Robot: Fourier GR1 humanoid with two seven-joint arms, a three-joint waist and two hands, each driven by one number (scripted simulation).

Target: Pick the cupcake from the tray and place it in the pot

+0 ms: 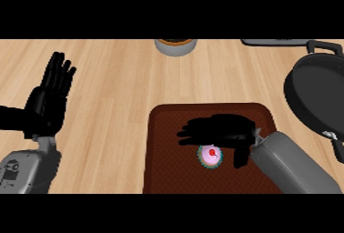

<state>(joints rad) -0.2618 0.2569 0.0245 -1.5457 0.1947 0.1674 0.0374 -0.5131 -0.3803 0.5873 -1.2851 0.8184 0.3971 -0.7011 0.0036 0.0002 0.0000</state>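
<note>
A cupcake (pixel 211 156) with pale pink icing, a red dot on top and a teal wrapper sits on the dark brown tray (pixel 168 150) near the counter's front. My right hand (pixel 218 129) hovers right over it, fingers spread to the left and thumb hanging down on the cupcake's right side; its icing and red dot are in view just below the palm. The fingers are not curled round it. The dark pot (pixel 316 93) with black handles stands at the right edge. My left hand (pixel 50 98) rests open at the far left, fingers up.
A grey cup-like container (pixel 176 46) with a brown inside stands at the counter's back edge. A dark flat object (pixel 275 42) lies at the back right, beside the pot. Bare wooden counter lies between the left hand and the tray.
</note>
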